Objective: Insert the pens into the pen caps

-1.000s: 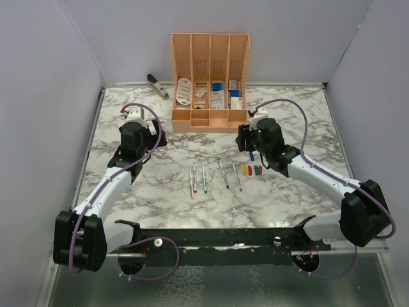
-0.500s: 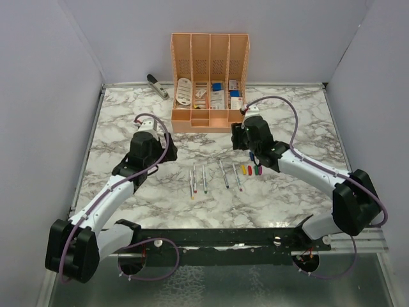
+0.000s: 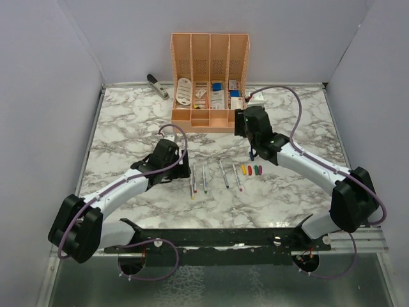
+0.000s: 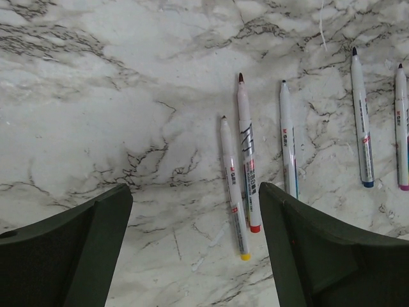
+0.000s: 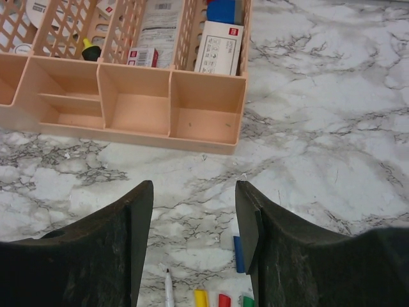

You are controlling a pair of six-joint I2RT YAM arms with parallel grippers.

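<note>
On tabletop [image 3: 128, 134]: five uncapped pens [image 4: 246, 153] in a row, caps [image 3: 250, 170] just right of them. Left pincer [image 4: 193, 192] apart above pens, empty. Right pincer [image 5: 193, 192] apart, empty, by blue cap [image 5: 238, 254].

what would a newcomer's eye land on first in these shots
Probably the orange organizer, bright against the marble table at its far middle. Next, the pens lined up mid-table, with the coloured caps just to their right. The left gripper hangs open over the leftmost pens, and the right gripper is open near the caps.
</note>
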